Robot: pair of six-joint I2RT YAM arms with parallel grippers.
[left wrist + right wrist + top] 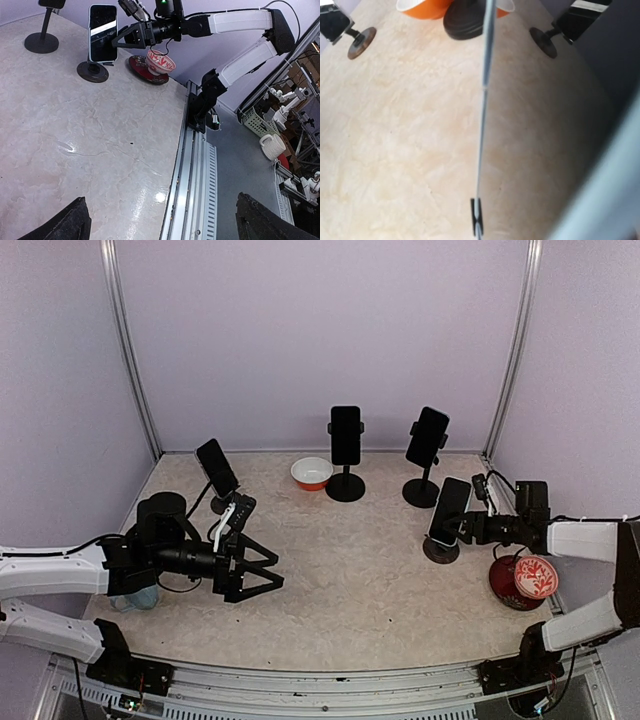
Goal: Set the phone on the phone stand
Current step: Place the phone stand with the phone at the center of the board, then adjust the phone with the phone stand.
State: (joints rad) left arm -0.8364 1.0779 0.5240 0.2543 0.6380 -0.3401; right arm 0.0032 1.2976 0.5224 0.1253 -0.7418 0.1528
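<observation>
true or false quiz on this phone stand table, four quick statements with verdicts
1. The phone next to the right gripper rests on a stand. True.
2. The left gripper grips a phone. False: its fingers are spread apart with nothing between them.
3. The orange bowl sits beside the middle stand's base. True.
4. The patterned bowl sits on bare table. False: it sits on a dark red plate.

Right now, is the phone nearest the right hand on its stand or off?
On: the phone sits upright on the stand, above its round base.
</observation>
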